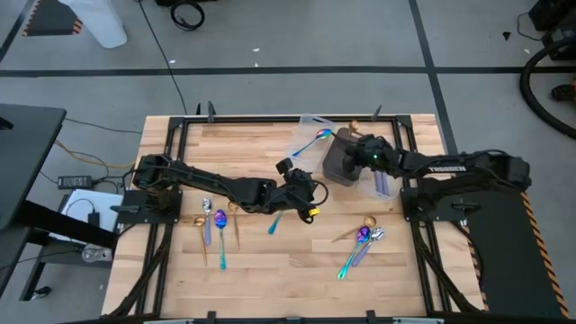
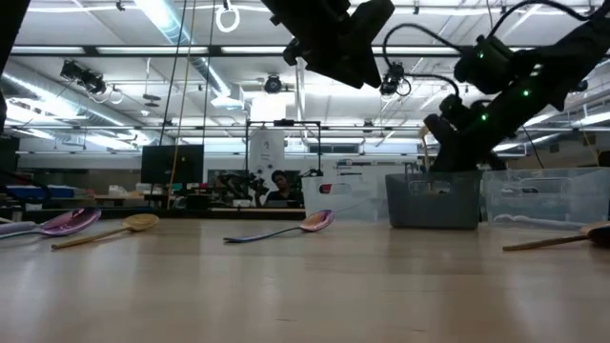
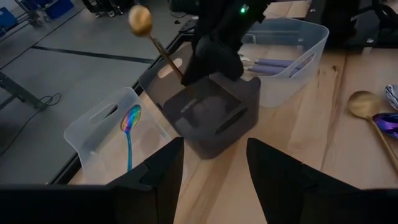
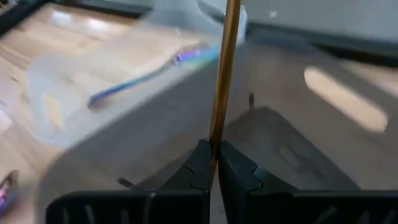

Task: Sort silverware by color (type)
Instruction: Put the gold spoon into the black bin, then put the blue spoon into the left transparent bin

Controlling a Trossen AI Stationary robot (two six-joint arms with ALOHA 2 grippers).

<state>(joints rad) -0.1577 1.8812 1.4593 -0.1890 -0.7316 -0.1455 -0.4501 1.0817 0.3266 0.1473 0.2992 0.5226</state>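
My right gripper [image 4: 212,163] is shut on a gold spoon [image 3: 140,20] above the dark bin [image 3: 211,121], which stands at the table's far right [image 1: 340,164]. An iridescent spoon [image 3: 129,119] lies in the clear tray [image 1: 310,137] left of the bin. Another clear tray [image 3: 292,43], right of the bin, holds pale spoons. My left gripper [image 3: 214,168] hangs open over the table's middle [image 1: 309,192], pointing at the bin, with nothing between its fingers. Loose spoons lie on the table at the left [image 1: 220,223], middle [image 1: 274,223] and right [image 1: 362,238]. My right gripper pinches the gold spoon's thin handle [image 4: 217,134] between its two fingertips. The handle runs on straight out past the fingers, and its bowl [image 3: 140,20] is the far, raised end. The spoon is lifted clear, over the dark bin's far rim.
In the low view, spoons [image 2: 286,229] lie flat on the wooden table [image 2: 305,286] in front of the bin [image 2: 434,200]. A black frame [image 1: 171,135] borders the table. People show in the room far behind.
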